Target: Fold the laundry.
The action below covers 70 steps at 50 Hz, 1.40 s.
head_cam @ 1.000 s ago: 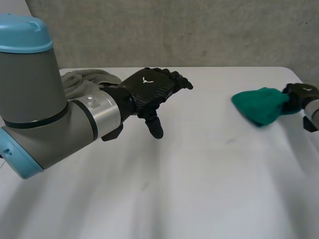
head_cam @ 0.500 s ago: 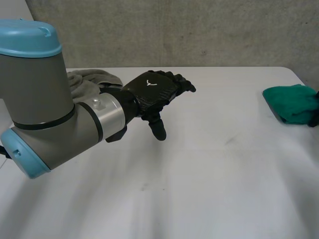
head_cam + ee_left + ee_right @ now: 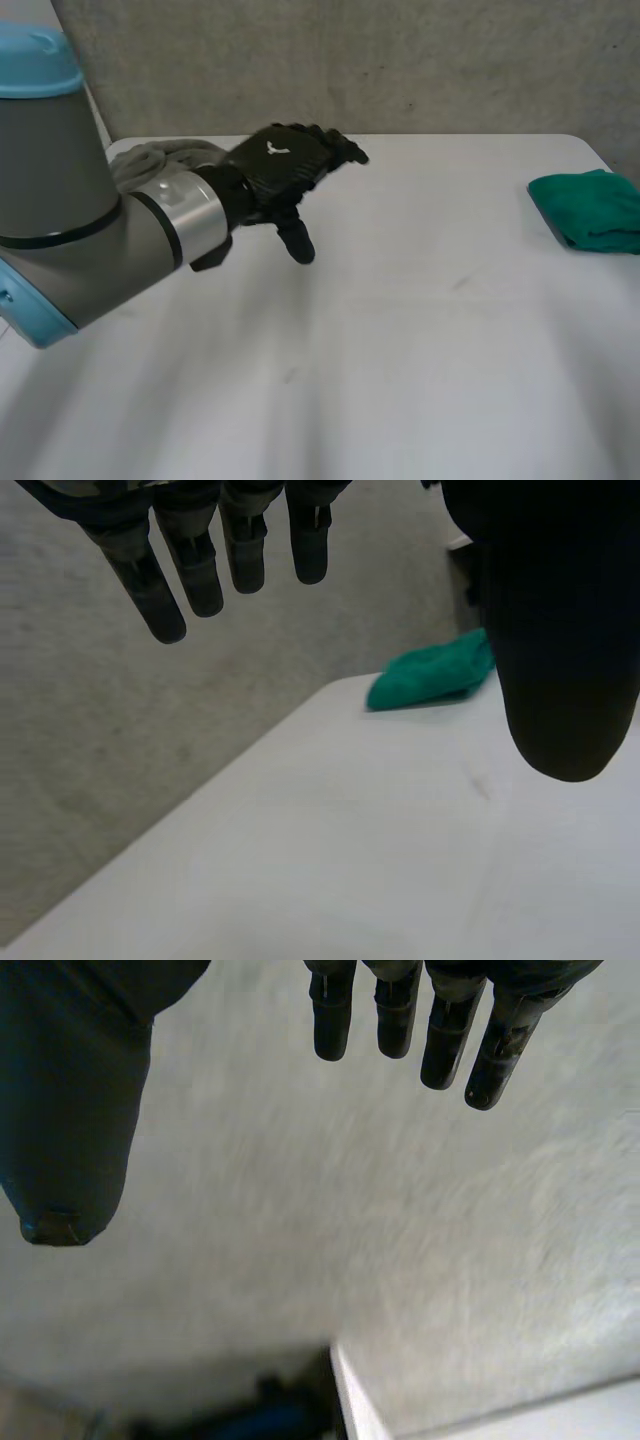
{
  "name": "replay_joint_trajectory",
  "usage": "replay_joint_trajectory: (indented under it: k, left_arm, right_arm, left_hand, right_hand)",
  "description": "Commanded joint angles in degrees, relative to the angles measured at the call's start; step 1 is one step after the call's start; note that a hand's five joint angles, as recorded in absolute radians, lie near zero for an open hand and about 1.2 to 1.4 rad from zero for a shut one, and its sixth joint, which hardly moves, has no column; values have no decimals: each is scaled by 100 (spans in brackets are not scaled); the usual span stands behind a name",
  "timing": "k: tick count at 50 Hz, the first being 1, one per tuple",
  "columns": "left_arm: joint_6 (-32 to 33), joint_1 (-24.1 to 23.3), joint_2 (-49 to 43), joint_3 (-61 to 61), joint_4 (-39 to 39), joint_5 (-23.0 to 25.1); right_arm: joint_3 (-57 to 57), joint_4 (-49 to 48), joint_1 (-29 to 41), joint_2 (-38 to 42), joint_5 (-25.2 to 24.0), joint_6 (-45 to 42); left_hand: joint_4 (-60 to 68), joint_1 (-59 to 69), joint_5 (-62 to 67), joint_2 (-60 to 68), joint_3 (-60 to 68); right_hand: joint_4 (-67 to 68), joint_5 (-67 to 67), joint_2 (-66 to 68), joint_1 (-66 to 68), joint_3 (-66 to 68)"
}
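A folded green cloth (image 3: 590,208) lies at the table's right edge, and no hand touches it. The same green cloth (image 3: 432,671) shows far beyond my left hand's fingertips in the left wrist view. My left hand (image 3: 283,170) hovers over the table's left half, open, fingers straight and thumb pointing down, holding nothing. A grey-beige pile of cloth (image 3: 160,158) lies behind the left arm at the table's far left. My right hand (image 3: 70,1110) is open, fingers (image 3: 445,1030) straight and empty, pointing at the wall beyond the table's edge.
The white table (image 3: 400,350) spreads bare between the two cloths. A grey wall (image 3: 350,60) stands behind the table's far edge. The bulky left arm (image 3: 60,210) covers the table's left side.
My right hand let go of the green cloth and drew off to the right. The cloth now rests folded at the right edge. My left hand shifted slightly left.
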Motion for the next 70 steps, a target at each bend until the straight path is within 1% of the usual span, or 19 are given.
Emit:
replay_joint_trajectory:
  k: [1, 6, 13, 19, 26, 30, 33, 36, 37, 41, 45, 48, 53, 56, 61, 62, 64, 68, 70]
  left_arm:
    - [-123, 496, 275, -223, 649, -425]
    - [-141, 935, 284, -346, 1124, -505]
    - [-62, 1814, -268, -214, 1528, -487]
    - [604, 2517, -1445, 295, 1818, -399]
    - [2168, 2896, -2859, 1111, 1880, -31]
    - [2382, 2940, -3538, 1666, 1862, 58]
    - [2373, 2967, -3864, 1904, 1854, 40]
    - [2364, 2949, -3926, 1957, 1871, -30]
    - [2347, 2923, -3900, 1922, 1880, -47]
    - [2110, 2581, -3488, 1676, 1976, -512]
    - [1295, 1975, -2094, 704, 2545, -1013]
    - [845, 1658, -1467, 60, 2925, -1032]
    - [37, 623, -342, -1029, 3172, -1067]
    - [-114, 121, -243, -1338, 3172, -1058]
    - [-185, -961, -752, -1559, 3014, -1067]
    - [-124, -1197, -936, -1559, 2883, -1067]
    - [-97, -1269, -973, -1541, 2803, -1067]
    - [-150, -1182, -877, -1436, 2636, -1102]
    - [-167, -937, -649, -1418, 2557, -1128]
  right_arm:
    - [1049, 11, 1085, -1053, -1016, 2187]
    - [2769, 29, 1673, -2054, -1999, 3610]
    - [4730, 29, 2736, -2654, -2722, 3631]
    - [5963, -24, 3204, -2882, -2723, 3078]
    - [7000, -173, 3248, -2953, -2705, 2436]
    - [7352, -287, 3222, -3049, -2705, 2400]
    - [7537, -367, 3222, -3137, -2705, 2400]
    - [7634, -428, 3204, -3207, -2696, 2400]
    - [7652, -437, 3204, -3208, -2687, 2400]
    - [7678, -446, 3116, -3260, -2626, 2400]
    - [7705, -437, 2976, -3375, -2573, 2400]
    - [7705, -437, 2905, -3480, -2564, 2418]
    - [7705, -446, 2739, -3664, -2486, 2488]
    - [7669, -446, 2607, -3752, -2380, 2497]
    - [7608, -446, 2475, -3788, -2283, 2497]
    - [7608, -446, 2448, -3788, -2283, 2497]
    - [7599, -455, 2404, -3788, -2292, 2497]
    - [7599, -542, 2378, -3788, -2283, 2497]
    - [7617, -560, 2369, -3788, -2283, 2497]
  left_hand:
    - [-131, -101, -137, -131, -170]
    - [-131, -101, -137, -131, -170]
    - [-97, -68, -104, -97, -137]
    - [-13, 16, -20, -13, -53]
    - [38, 67, 31, 38, -2]
    - [104, 134, 98, 104, 64]
    - [1143, 1172, 1137, 1143, 1103]
    - [5371, 5401, 5365, 5371, 5332]
    - [6717, 6746, 6710, 6717, 6677]
    - [6730, 6759, 6724, 6730, 6690]
    - [6730, 6759, 6724, 6730, 6690]
    - [6730, 6759, 6724, 6730, 6690]
    - [6730, 6759, 6724, 6730, 6690]
    - [6730, 6759, 6724, 6730, 6690]
    - [6730, 6759, 6724, 6730, 6690]
    - [2569, 2598, 2562, 2569, 2529]
    - [755, 784, 748, 755, 715]
    - [391, 421, 385, 391, 352]
    - [206, 235, 199, 206, 166]
  right_hand:
    - [-352, -363, -276, -193, -243]
    - [-352, -363, -276, -193, -243]
    - [-352, -363, -276, -193, -243]
    - [-352, -363, -276, -193, -243]
    - [-352, -363, -276, -193, -243]
    - [-352, -363, -276, -193, -243]
    - [-352, -363, -276, -193, -243]
    - [-352, -363, -276, -193, -243]
    - [-352, -363, -276, -193, -243]
    - [-352, -363, -276, -193, -243]
    - [-352, -363, -276, -193, -243]
    - [-352, -363, -276, -193, -243]
    - [-352, -363, -276, -193, -243]
    - [-352, -363, -276, -193, -243]
    - [-352, -363, -276, -193, -243]
    - [-352, -363, -276, -193, -243]
    - [-352, -363, -276, -193, -243]
    - [-352, -363, -276, -193, -243]
    - [-352, -363, -276, -193, -243]
